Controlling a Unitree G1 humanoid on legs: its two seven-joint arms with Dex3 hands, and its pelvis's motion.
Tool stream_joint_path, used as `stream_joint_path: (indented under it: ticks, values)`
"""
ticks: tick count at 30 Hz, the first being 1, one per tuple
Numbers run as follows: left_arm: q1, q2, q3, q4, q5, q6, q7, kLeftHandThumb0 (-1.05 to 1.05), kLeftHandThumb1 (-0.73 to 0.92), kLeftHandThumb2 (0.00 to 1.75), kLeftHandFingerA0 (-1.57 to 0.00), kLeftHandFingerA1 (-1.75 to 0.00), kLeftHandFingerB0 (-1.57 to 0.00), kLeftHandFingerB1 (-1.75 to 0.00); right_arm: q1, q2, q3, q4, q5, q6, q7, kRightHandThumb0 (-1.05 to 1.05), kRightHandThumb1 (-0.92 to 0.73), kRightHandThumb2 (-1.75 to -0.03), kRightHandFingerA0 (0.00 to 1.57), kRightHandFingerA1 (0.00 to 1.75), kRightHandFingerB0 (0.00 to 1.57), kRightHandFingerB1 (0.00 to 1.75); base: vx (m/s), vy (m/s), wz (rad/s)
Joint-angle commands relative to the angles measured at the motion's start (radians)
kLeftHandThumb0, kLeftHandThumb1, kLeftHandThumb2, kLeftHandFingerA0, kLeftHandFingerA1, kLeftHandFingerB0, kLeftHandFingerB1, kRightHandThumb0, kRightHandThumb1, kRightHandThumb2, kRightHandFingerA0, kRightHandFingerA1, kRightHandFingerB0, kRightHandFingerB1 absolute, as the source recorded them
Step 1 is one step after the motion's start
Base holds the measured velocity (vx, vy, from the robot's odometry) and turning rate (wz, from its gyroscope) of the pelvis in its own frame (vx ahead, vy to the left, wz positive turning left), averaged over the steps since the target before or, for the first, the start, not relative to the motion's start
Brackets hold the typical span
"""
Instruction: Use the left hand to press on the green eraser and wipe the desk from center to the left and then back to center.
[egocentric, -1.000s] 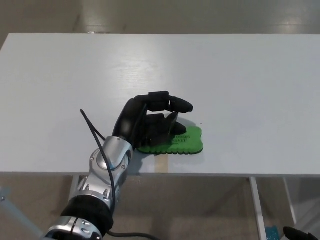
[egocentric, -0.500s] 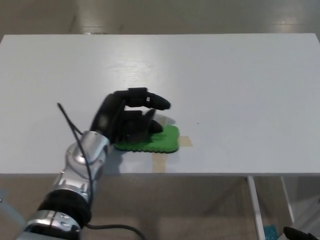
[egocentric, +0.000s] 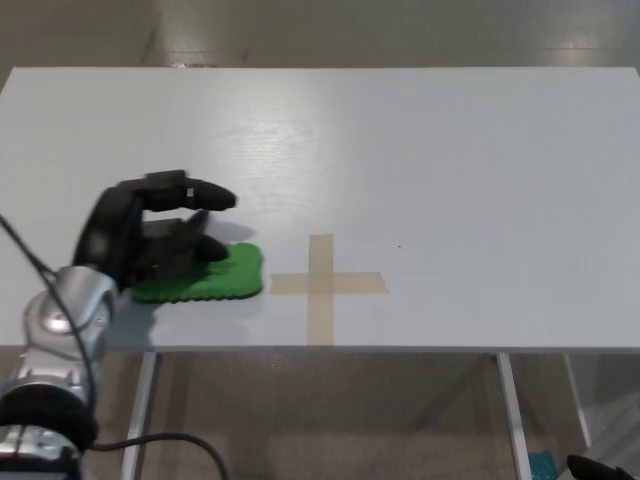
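Left robot hand (egocentric: 150, 235) sits low on the left part of the white bench (egocentric: 420, 160), palm down, pressing on the green eraser (egocentric: 215, 274). Lower fingers (egocentric: 185, 250) lie flat on the eraser's left half, covering it; one upper finger (egocentric: 200, 194) sticks out to the right above it, not touching. So the hand is bearing down on the eraser from above rather than wrapped around it. Silver wrist (egocentric: 65, 310) and forearm run off the bottom-left corner, a black cable (egocentric: 20, 245) looping beside them.

Eraser lies flat on the bench, left of center, near the front edge; its right half is uncovered, wavy lower edge visible. Compared with a second ago, hand and eraser together have slid well to the left.

Just right of the eraser, a tan tape cross (egocentric: 325, 284) is now fully exposed on the bench surface; eraser's right edge is just beside the cross's left arm, can't tell if touching.

Right robot hand barely in view. A black fingertip of it shows at the bottom-right corner, below the bench
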Motion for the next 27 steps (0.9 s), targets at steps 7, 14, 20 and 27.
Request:
stream_joint_path:
  ticks: [7,14,20,27]
  values:
    - [0.084,0.090,0.047,0.088,-0.011,0.029,-0.012,-0.14,0.80,0.64,-1.01,-0.74,-0.93,-0.65,0.008,0.003,-0.003,0.012,0.010,0.021,0.006,-0.39,-0.75,-0.63,0.59,0.52,0.66,0.43,0.00,0.000,0.00]
    - [0.111,0.116,0.068,0.117,-0.023,0.021,-0.013,-0.13,0.80,0.64,-1.00,-0.75,-0.91,-0.63,0.026,0.009,-0.014,0.016,0.018,0.001,0.019,-0.38,-0.76,-0.63,0.62,0.51,0.66,0.44,0.00,0.000,0.00]
    - [0.126,0.113,0.077,0.127,-0.031,0.028,-0.016,-0.12,0.81,0.64,-0.99,-0.74,-0.89,-0.63,0.043,0.013,-0.007,0.020,0.003,-0.012,-0.014,-0.39,-0.76,-0.63,0.64,0.57,0.69,0.45,0.00,0.000,0.00]
    - [0.126,0.100,0.068,0.129,-0.031,0.029,-0.007,-0.14,0.81,0.64,-1.00,-0.74,-0.91,-0.65,0.046,0.013,-0.016,0.016,0.021,-0.003,0.016,-0.39,-0.76,-0.63,0.63,0.53,0.68,0.45,0.00,0.000,0.00]
